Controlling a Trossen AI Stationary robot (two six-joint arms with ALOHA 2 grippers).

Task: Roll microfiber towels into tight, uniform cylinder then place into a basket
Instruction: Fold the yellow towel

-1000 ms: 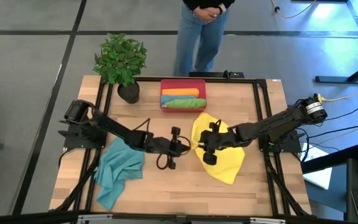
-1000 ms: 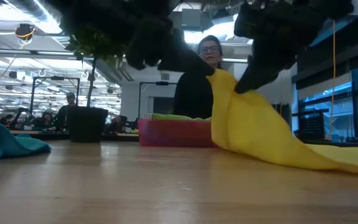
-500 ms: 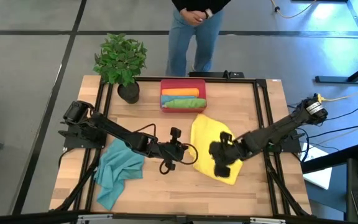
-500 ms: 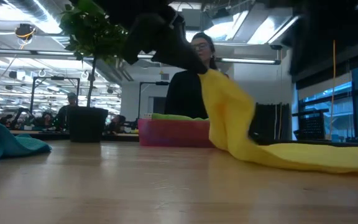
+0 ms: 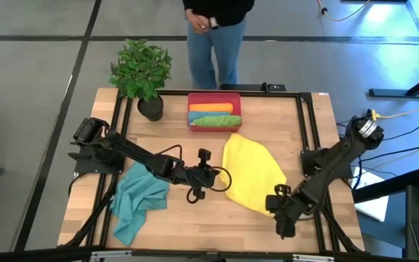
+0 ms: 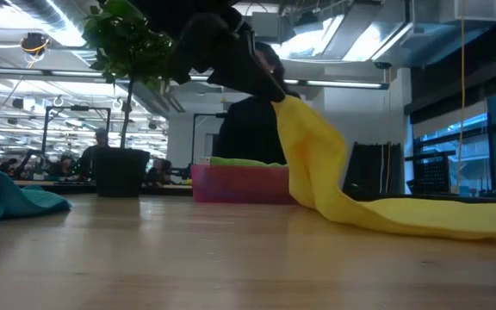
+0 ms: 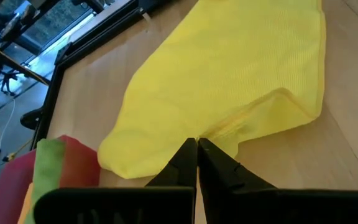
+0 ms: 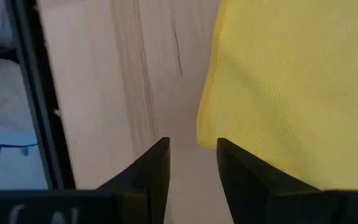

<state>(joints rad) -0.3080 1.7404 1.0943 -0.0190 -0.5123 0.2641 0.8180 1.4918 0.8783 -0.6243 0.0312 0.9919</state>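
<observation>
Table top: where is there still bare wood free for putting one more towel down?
Bare wood lies along the table front edge, between the teal towel and the right hand, and beside the basket toward the right rail. The middle is crowded: the yellow towel and the left hand gripping it.

Bare wood along the tabletop's (image 5: 195, 233) near edge, yellow towel (image 5: 252, 171) spread at centre, teal towel (image 5: 138, 198) heaped toward the left edge, basket (image 5: 214, 100) and plant (image 5: 141, 69) lining the far edge.
</observation>
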